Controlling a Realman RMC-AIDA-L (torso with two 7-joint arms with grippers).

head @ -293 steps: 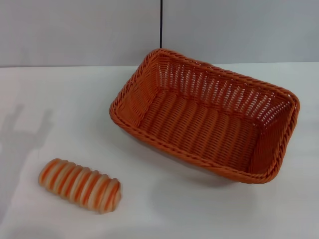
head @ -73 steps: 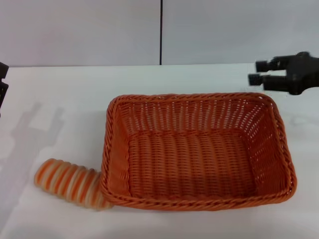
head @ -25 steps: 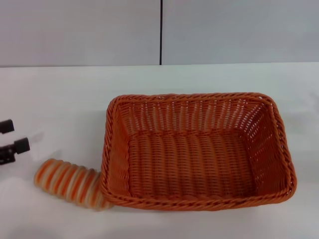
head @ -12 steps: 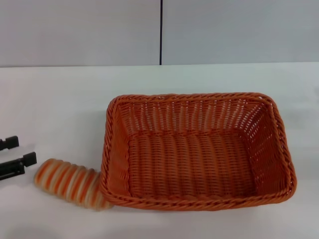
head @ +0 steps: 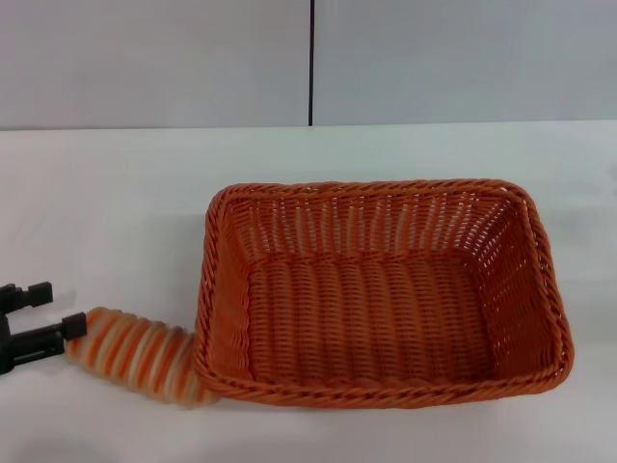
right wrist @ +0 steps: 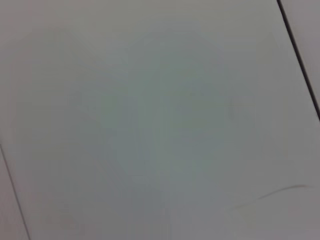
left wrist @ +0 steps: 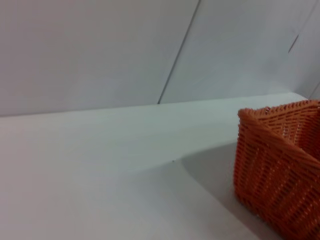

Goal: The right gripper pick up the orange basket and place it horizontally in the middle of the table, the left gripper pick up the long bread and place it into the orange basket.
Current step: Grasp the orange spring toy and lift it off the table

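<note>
The orange basket [head: 386, 289] lies lengthwise across the middle of the white table [head: 116, 193], empty. Its corner also shows in the left wrist view as the orange basket [left wrist: 280, 170]. The long bread [head: 140, 352], striped cream and orange, lies on the table with one end pressed against the basket's near left corner. My left gripper [head: 46, 312] comes in from the left edge, open, with its near fingertip at the bread's left end. The right gripper is out of view.
A grey wall with a dark vertical seam [head: 311, 63] stands behind the table. The right wrist view shows only a plain grey surface. Bare tabletop lies left of and behind the basket.
My left gripper has moved right and toward the near edge, up to the bread's left end. Basket and bread have stayed put over the last second.
</note>
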